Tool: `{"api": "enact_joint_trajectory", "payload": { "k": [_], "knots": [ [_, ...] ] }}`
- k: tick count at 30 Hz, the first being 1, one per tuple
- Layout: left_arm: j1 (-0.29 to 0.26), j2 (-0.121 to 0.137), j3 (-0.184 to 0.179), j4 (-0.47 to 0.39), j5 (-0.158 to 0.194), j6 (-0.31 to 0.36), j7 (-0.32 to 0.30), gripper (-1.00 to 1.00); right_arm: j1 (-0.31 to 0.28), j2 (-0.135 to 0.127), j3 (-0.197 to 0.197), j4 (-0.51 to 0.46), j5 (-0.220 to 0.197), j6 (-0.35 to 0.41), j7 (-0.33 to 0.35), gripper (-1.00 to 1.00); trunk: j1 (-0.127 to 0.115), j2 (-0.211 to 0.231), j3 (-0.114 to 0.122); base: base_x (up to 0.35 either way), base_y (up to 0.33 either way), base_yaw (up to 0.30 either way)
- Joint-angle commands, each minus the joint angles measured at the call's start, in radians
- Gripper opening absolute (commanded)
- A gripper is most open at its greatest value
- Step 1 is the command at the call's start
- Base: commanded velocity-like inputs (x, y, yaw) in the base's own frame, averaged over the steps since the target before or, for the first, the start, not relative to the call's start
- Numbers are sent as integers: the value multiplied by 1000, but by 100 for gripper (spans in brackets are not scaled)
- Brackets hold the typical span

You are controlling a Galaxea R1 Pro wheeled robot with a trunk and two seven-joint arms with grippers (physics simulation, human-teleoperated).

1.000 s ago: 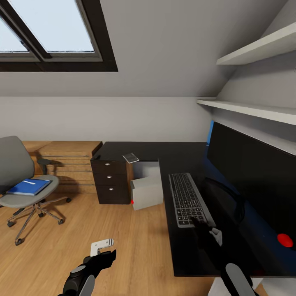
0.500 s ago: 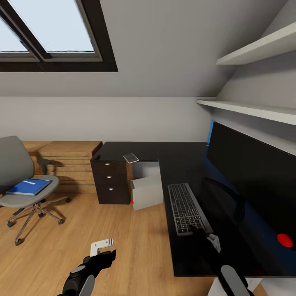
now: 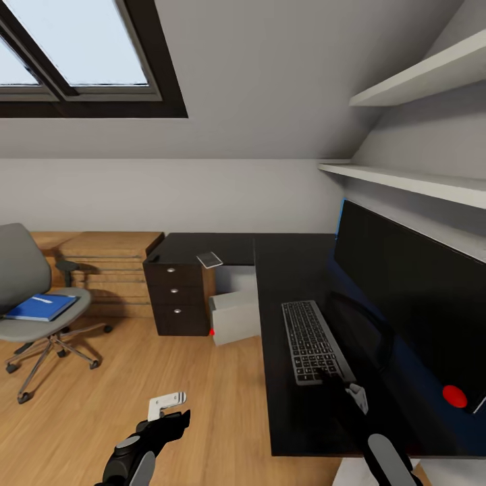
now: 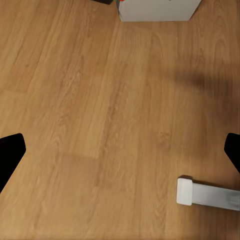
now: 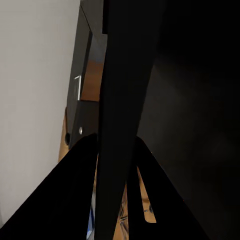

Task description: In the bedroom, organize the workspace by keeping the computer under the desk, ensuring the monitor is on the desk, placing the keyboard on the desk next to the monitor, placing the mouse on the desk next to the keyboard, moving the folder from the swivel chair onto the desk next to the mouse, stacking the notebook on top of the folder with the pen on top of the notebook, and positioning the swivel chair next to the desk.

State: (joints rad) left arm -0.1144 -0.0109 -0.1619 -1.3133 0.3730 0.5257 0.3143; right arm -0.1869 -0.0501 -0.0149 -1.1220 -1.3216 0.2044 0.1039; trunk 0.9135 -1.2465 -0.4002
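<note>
The keyboard lies on the black desk in front of the monitor. My right gripper is shut on the keyboard's near end; in the right wrist view its fingers clamp the dark keyboard edge-on. Low over the wooden floor, my left gripper hangs open and empty. The computer stands tilted beside the drawer unit. The notebook lies on the desk above the drawers. The swivel chair at left carries the blue folder with the pen. The mouse is at the far left end of the desk.
A light wooden dresser stands against the back wall between chair and desk. Wall shelves hang above the monitor. A small red spot shows low by the monitor. The left wrist view looks down on floor boards and the computer's base.
My right gripper has dragged the keyboard along the desk toward me and a little toward the monitor. The whole view then shifted slightly. The left arm has stayed put.
</note>
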Motion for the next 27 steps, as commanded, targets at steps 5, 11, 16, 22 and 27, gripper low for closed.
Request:
{"api": "enact_joint_trajectory", "payload": {
  "k": [5, 11, 16, 22, 27],
  "knots": [
    [-1, 0, -2, -1, 10, 2, 10, 100, 0, -2, -2, 2, -1, 6, -53, -100, 0, 0, -1, 253, -2, 0],
    [-1, 0, -2, -1, 10, 2, 9, 100, 0, -8, -2, 2, -1, 6, -53, -100, 0, 0, -1, 307, -9, 0],
    [-1, 0, -1, -1, 10, 2, 9, 100, 0, -8, -2, 2, -1, 6, -53, -100, 0, 0, -1, 109, -165, 0],
    [-1, 0, -1, -1, 10, 2, 9, 100, 0, -8, -3, 2, -1, 5, -54, -100, 0, 0, -1, 10, -35, 0],
    [-1, 0, -1, -1, 11, 2, 9, 100, 0, -8, -7, 3, -1, 5, -55, -100, 0, 0, -1, 1, -13, 0]
  ]
}}
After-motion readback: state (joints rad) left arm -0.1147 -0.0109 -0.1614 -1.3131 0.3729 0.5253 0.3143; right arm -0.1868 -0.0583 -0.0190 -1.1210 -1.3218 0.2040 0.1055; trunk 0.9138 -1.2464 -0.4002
